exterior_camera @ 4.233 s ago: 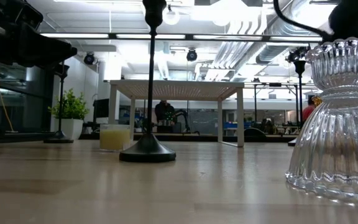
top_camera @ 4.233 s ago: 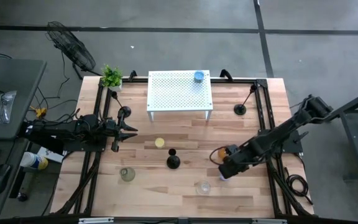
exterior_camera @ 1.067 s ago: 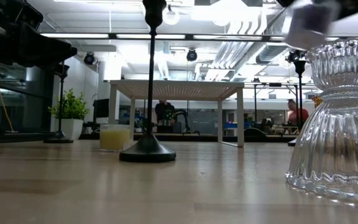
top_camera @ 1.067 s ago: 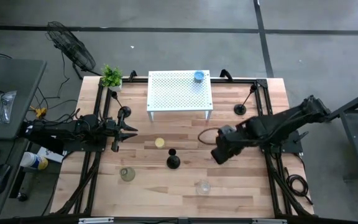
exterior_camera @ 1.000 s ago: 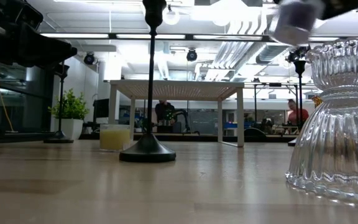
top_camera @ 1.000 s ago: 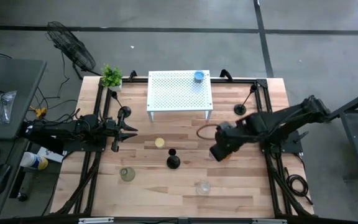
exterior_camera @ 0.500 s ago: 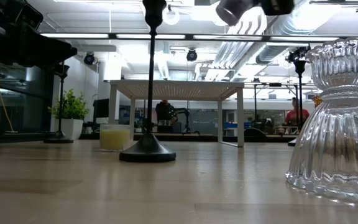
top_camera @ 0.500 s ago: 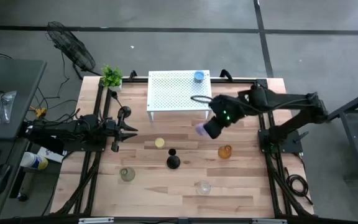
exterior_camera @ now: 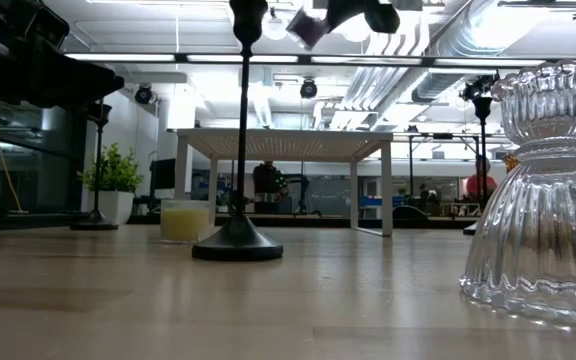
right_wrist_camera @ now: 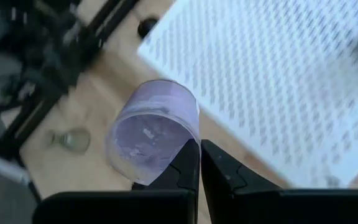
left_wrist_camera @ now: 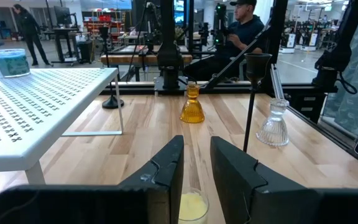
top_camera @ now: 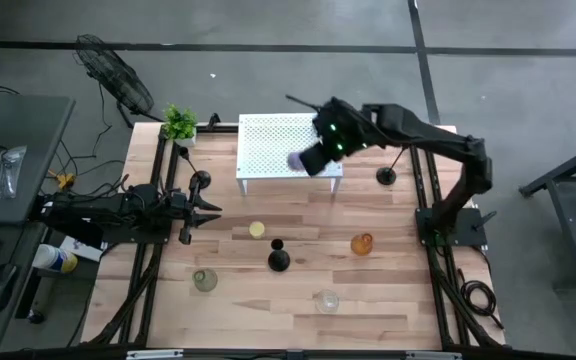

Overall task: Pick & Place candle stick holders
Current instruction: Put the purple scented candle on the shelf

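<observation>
One blue cup [top_camera: 320, 122] behind right tool [top_camera: 305, 160]

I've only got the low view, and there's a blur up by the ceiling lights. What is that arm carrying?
Observer: The right gripper has its jaws shut on the rim of the purple cup.
Operator: Where over the table?
Observer: Over the front part of the white perforated stand, seen from overhead.
Operator: And the left arm?
Observer: The left gripper waits at the table's left side, jaws open, empty.
</observation>
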You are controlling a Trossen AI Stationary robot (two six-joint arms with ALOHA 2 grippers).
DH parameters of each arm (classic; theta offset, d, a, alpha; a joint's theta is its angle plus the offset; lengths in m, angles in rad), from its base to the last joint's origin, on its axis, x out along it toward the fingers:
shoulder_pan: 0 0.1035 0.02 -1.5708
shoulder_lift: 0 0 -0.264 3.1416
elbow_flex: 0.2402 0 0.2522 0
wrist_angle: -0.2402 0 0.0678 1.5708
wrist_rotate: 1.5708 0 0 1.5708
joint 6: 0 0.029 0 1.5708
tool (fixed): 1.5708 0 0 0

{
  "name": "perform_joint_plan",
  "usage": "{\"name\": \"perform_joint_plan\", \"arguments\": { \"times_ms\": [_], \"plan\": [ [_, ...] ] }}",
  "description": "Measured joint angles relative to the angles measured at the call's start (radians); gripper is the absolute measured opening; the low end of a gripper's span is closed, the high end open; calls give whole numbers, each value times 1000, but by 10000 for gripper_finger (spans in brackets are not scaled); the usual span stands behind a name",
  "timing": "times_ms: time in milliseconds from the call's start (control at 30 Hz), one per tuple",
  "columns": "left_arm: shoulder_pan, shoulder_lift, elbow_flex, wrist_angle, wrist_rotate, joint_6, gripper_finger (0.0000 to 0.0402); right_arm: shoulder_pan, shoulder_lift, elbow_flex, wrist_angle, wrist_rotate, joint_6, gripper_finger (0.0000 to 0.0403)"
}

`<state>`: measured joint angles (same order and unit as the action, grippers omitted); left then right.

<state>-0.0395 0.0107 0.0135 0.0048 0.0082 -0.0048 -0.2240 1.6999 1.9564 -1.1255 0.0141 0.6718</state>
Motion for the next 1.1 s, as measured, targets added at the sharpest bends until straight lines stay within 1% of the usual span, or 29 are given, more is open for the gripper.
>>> {"name": "perform_joint_plan", "arguments": {
  "times_ms": [133,233,367,633,900,1100],
  "plan": [
    [0,0,0,0,0,0,77,-61,76,87,1,41,-14,3],
    [0,0,0,0,0,0,77,-109,128,129,3,49,-23,3],
    [0,0,0,0,0,0,77,-159,191,185,18,45,-33,3],
    [0,0,0,0,0,0,77,-212,304,377,-7,11,-50,3],
    [0,0,0,0,0,0,77,-286,379,395,-52,13,-45,3],
    [0,0,0,0,0,0,77,-302,420,393,-53,13,-59,3]
  ]
}}
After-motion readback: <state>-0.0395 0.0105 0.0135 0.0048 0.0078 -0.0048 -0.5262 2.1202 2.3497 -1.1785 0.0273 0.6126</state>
